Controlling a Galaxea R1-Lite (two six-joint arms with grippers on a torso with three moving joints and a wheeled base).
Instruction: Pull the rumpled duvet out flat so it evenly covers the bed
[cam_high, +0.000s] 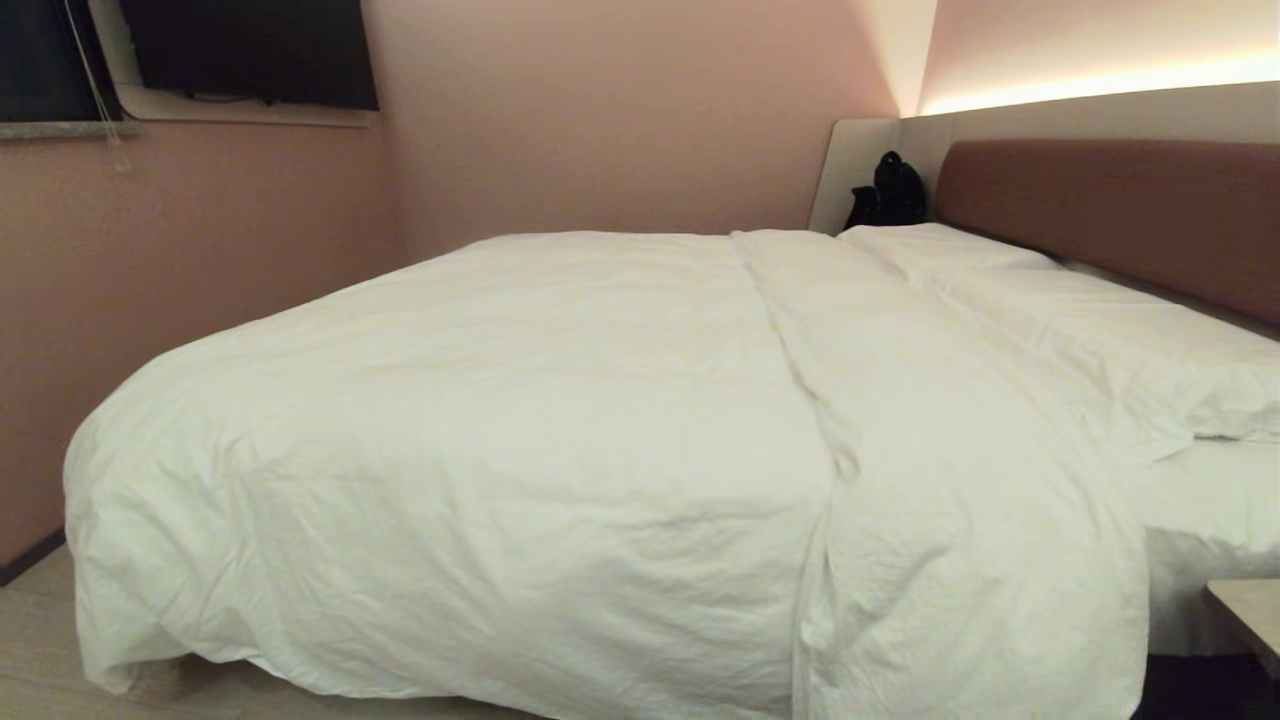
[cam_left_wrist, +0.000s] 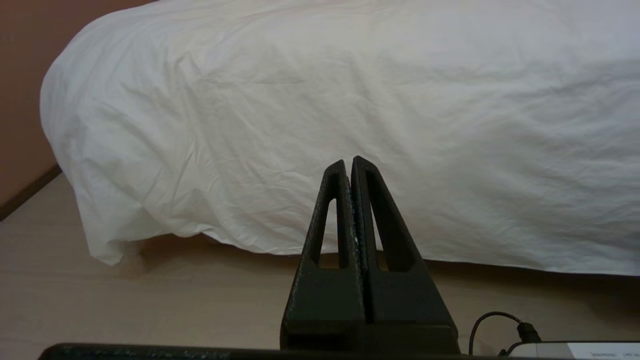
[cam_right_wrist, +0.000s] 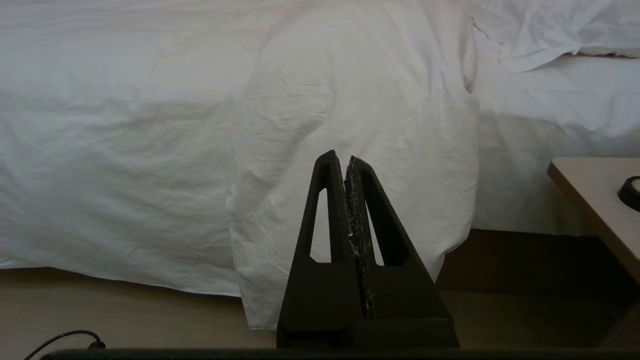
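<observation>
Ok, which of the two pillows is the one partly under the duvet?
Neither: the near pillow, closest to the bed's front side, has its corner clear of the duvet edge. The far pillow, by the black bag, lies uncovered.

No text, label, brand, number or sign can be read anywhere in these views

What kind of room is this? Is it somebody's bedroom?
Probably a bedroom, maybe in a hotel. A wide bed fills the room, covered by a puffy white duvet, with pillows against a brownish-red padded headboard. A dark screen hangs on the pink wall.
</observation>
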